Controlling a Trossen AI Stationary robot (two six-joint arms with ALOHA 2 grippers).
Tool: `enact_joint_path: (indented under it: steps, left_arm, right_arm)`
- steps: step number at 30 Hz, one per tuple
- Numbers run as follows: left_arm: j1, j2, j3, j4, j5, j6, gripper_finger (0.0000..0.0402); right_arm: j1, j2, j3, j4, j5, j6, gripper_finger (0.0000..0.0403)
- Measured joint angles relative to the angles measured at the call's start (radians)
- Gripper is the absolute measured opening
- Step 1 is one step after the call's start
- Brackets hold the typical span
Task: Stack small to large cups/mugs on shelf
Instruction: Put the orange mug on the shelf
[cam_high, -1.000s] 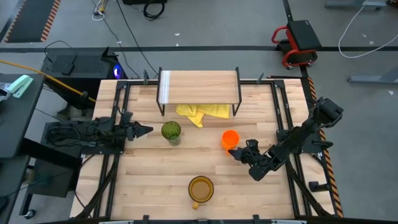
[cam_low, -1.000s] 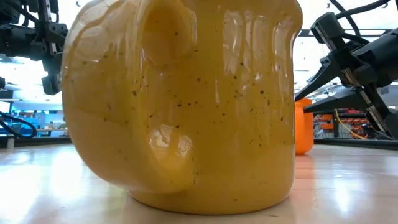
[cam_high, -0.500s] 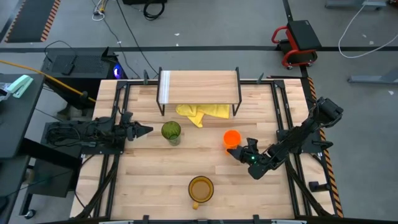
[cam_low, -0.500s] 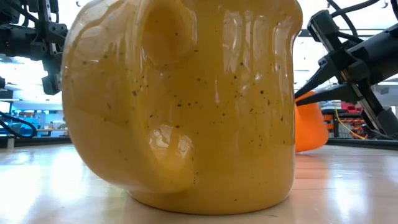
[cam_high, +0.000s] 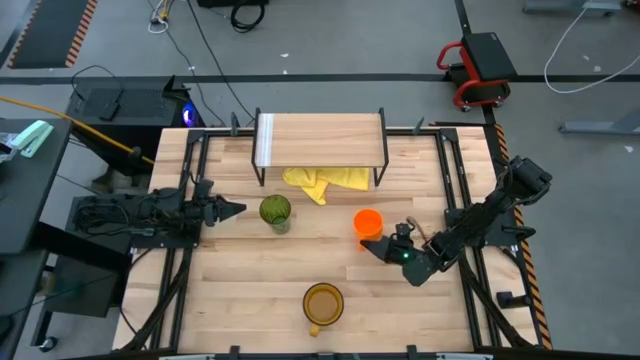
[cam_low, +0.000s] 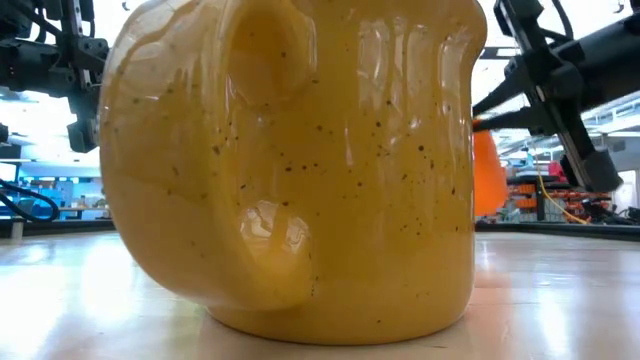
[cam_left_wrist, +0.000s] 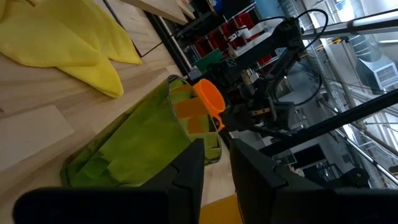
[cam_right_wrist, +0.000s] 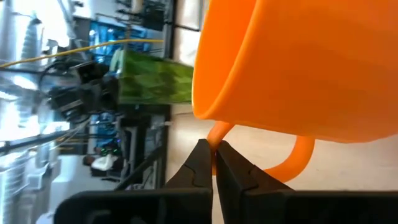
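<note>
Your right gripper (cam_high: 378, 246) sits right of the table's (cam_high: 250, 300) centre, its fingers (cam_right_wrist: 205, 163) clenched on the handle of the orange mug (cam_high: 368, 222). In the low view the mug's base seems lifted clear of the table, though the yellow mug (cam_low: 290, 165) hides most of it, so treat that as likely rather than sure. The yellow mug stands near the front edge of the table, about midway along it, with its handle toward that edge. The green tumbler (cam_high: 275, 211) stands upright left of centre, and your left gripper (cam_high: 235, 209) waits just beside it on its left side, fingers (cam_left_wrist: 186, 177) parted with only a narrow gap and nothing between them. The shelf (cam_high: 320, 140) stands at the middle of the table's back edge with nothing on its top board; a yellow cloth (cam_high: 322, 181) lies partly under it, spilling out toward the table's centre between the tumbler and the orange mug.
</note>
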Motion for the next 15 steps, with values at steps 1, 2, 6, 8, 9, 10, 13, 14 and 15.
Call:
enact_joint_path:
  steps: [1, 2, 6, 8, 9, 10, 13, 14, 15]
  left_arm:
    - [0.000, 0.000, 0.000, 0.000, 0.000, 0.000, 0.0086]
    - [0.000, 0.000, 0.000, 0.000, 0.000, 0.000, 0.0085]
    - [0.000, 0.000, 0.000, 0.000, 0.000, 0.000, 0.0080]
    - [0.000, 0.000, 0.000, 0.000, 0.000, 0.000, 0.0079]
    - [0.000, 0.000, 0.000, 0.000, 0.000, 0.000, 0.0078]
    - [0.000, 0.000, 0.000, 0.000, 0.000, -0.001, 0.0078]
    - [0.000, 0.000, 0.000, 0.000, 0.000, -0.001, 0.0080]
    - [0.000, 0.000, 0.000, 0.000, 0.000, -0.001, 0.0081]
    - [0.000, 0.000, 0.000, 0.000, 0.000, -0.001, 0.0082]
  right_arm:
    - [-0.002, 0.000, 0.000, 0.016, 0.002, -0.019, 0.0006]
    - [-0.006, 0.000, 0.000, 0.033, 0.003, -0.033, 0.0005]
    - [-0.029, -0.012, 0.000, 0.101, 0.001, -0.113, 0.0005]
    - [-0.050, -0.046, 0.000, 0.118, -0.011, -0.170, 0.0005]
    - [-0.062, -0.071, 0.000, 0.118, -0.020, -0.206, 0.0005]
    - [-0.077, -0.099, 0.000, 0.117, -0.036, -0.248, 0.0005]
    - [-0.134, -0.200, 0.000, 0.117, -0.104, -0.392, 0.0004]
    - [-0.157, -0.238, 0.000, 0.117, -0.131, -0.444, 0.0004]
    - [-0.184, -0.277, 0.000, 0.111, -0.163, -0.487, 0.0004]
